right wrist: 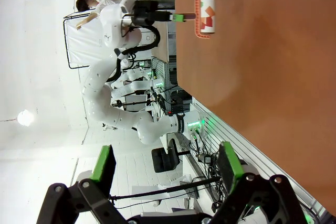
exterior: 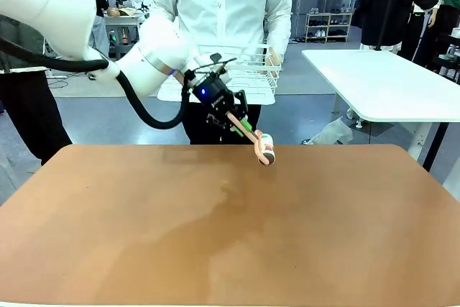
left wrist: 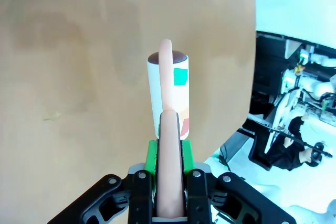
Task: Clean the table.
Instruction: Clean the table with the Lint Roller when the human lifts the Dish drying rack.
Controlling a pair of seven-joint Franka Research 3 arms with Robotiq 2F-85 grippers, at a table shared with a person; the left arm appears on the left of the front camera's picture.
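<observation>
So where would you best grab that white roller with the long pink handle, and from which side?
By the slim pink handle, coming from its free end, away from the white roll. It looks narrow enough to pinch, and a hold there leaves the roll free to turn. The left claw grips it just so.

- A white wire basket [exterior: 253, 75] sits at waist height before a person in a white shirt [exterior: 223, 5].
- A white-topped table with black legs [exterior: 381, 84] stands farther right.
</observation>
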